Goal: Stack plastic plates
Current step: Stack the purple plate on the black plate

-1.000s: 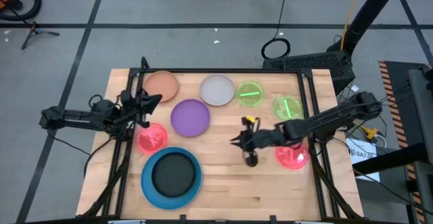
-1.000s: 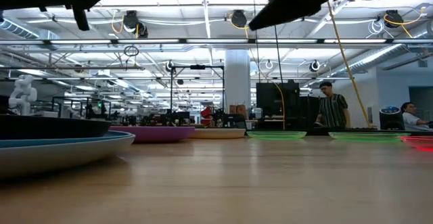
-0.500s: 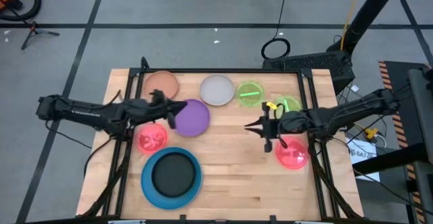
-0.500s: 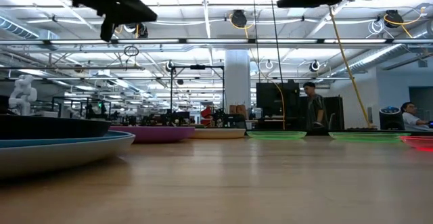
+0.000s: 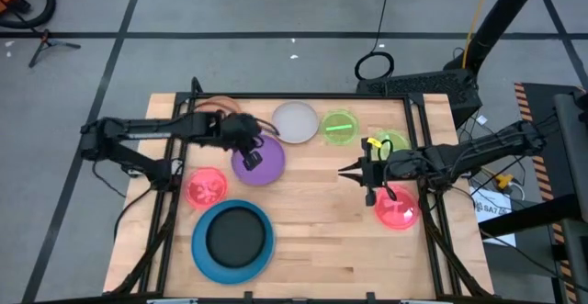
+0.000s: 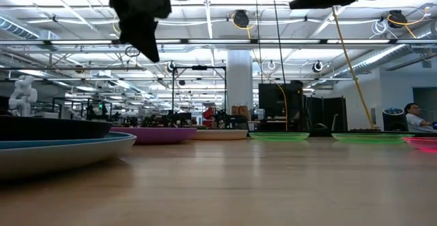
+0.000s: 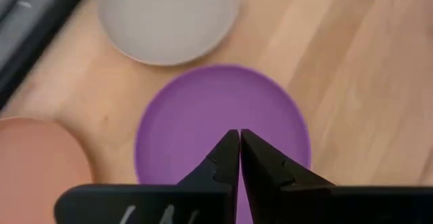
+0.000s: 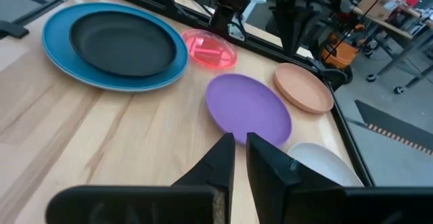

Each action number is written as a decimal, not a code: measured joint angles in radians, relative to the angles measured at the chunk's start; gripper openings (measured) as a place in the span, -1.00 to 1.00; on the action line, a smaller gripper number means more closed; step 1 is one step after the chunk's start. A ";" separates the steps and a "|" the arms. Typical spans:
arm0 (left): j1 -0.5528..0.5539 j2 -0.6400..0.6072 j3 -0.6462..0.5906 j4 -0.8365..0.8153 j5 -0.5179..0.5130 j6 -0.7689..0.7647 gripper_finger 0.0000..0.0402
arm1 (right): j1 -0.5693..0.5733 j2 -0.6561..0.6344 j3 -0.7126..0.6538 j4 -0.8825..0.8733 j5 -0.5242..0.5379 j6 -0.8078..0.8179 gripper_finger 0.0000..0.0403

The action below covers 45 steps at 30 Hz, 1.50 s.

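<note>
The left claw (image 5: 250,150) is positioned above the purple plate (image 5: 258,160), over its middle. In the left wrist view its fingers (image 7: 223,163) are pressed together, tips touching, and hold nothing. The low view shows this claw raised well above the desk (image 5: 312,240).

The right claw (image 5: 360,174) hangs over bare desk surface between the purple plate and the right-hand pink plate (image 5: 397,210). In the right wrist view its fingers (image 8: 220,160) are nearly closed, with a narrow gap between them, and grip nothing.

Plate layout on the desk:
- The black plate (image 5: 235,234) rests inside the large blue plate (image 5: 200,249) at the front left.
- A second translucent pink plate (image 5: 206,186) lies just beside the blue plate, toward the back.
- The purple plate lies near the centre, flat on the desk.
- The orange-brown plate, the whitish plate (image 5: 295,122) and a neon green plate (image 5: 339,127) form a row along the back edge.
- A second green plate (image 5: 393,143) lies at the right, partly covered by the right arm.
</note>
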State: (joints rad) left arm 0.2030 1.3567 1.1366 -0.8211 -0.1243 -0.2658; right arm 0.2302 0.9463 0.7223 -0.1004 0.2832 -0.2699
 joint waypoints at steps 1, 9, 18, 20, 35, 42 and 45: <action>0.028 0.025 0.015 -0.002 0.041 0.047 -0.88 | 0.000 0.000 0.000 0.001 0.000 0.000 -0.84; 0.213 0.196 0.033 -0.008 0.148 0.493 -0.88 | 0.000 0.000 0.000 -0.026 0.000 0.021 -0.84; 0.361 0.313 0.034 -0.008 0.229 0.592 -0.88 | 0.000 0.000 0.000 -0.062 -0.001 0.053 -0.84; 0.376 0.322 0.034 -0.008 0.228 0.601 -0.88 | 0.000 0.000 0.000 -0.062 0.000 0.055 -0.84; 0.397 0.340 0.034 0.031 0.221 0.586 0.03 | 0.001 0.000 0.000 -0.070 -0.001 0.071 -0.84; 0.397 0.340 0.034 0.072 0.220 0.586 0.09 | 0.001 0.000 0.000 -0.079 -0.001 0.075 -0.84; 0.397 0.340 0.034 0.072 0.220 0.581 0.09 | 0.001 0.000 0.000 -0.079 -0.001 0.075 -0.84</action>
State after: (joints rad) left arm 0.6003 1.6962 1.1702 -0.7494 0.0959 0.3155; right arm 0.2310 0.9463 0.7227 -0.1791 0.2825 -0.1945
